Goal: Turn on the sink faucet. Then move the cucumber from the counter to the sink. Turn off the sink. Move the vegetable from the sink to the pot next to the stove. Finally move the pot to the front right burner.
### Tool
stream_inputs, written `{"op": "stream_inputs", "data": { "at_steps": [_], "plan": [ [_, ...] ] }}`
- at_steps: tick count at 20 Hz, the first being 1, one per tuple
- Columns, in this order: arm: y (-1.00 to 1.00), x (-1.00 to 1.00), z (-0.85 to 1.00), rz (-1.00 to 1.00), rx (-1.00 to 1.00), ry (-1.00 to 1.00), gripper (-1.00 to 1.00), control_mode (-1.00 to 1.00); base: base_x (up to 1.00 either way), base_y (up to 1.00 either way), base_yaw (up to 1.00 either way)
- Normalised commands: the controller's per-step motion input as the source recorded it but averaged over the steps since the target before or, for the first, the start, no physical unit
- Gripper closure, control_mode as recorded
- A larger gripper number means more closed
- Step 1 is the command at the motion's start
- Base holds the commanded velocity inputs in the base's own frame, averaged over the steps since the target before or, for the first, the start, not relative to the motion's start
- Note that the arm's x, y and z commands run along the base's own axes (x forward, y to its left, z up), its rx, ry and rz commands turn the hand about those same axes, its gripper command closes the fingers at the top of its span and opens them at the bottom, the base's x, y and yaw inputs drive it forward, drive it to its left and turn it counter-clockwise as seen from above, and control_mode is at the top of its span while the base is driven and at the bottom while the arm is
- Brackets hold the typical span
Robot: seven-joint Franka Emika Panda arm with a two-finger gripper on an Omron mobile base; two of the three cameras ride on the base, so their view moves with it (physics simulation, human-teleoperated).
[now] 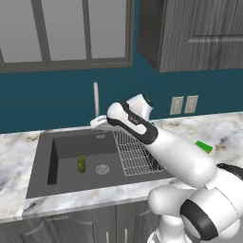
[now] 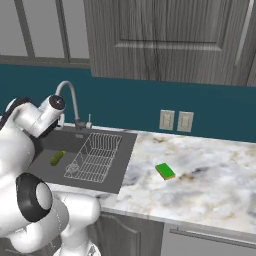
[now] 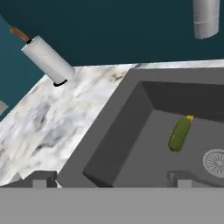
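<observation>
Small dark-green oblong cucumber (image 3: 180, 134) lies on the floor of the dark-grey rectangular sink (image 3: 118, 135), beside the round silver drain (image 3: 215, 162). Hand (image 3: 111, 178) hovers above it, empty, fingers wide apart. White arm reaches over the basin, near the silver gooseneck faucet (image 2: 69, 100).

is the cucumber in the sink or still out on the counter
In the sink. The cucumber lies on the dark floor of the sink, left of the drain, apart from the wire rack.

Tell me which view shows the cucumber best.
The hand view: the cucumber lies large and unblocked on the sink floor beside the drain. Both base views show it as a small green shape in the basin.
</observation>
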Motion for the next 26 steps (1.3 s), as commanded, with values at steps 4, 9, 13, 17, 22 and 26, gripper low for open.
{"op": "stream_inputs", "data": {
  "at_steps": [4, 9, 13, 17, 22, 26],
  "plan": [
    [0.61, -0.04, -0.16, -0.30, -0.18, 0.30, -1.00, -1.00, 0.00, 0.00, 0.00],
    [0.48, 0.04, -0.29, -0.24, -0.21, 0.20, -1.00, -1.00, 0.00, 0.00, 0.00],
    [0.29, 0.23, -0.26, -0.20, -0.14, 0.15, -1.00, -1.00, 0.00, 0.00, 0.00],
    [0.13, 0.32, -0.24, -0.17, -0.11, 0.11, -1.00, -1.00, 0.00, 0.00, 0.00],
    [0.00, 0.19, -0.33, -0.08, -0.08, 0.03, -1.00, -1.00, 0.00, 0.00, 0.00],
    [0.00, 0.30, -0.38, 0.00, -0.05, 0.02, -1.00, -1.00, 0.00, 0.00, 0.00]
  ]
}}
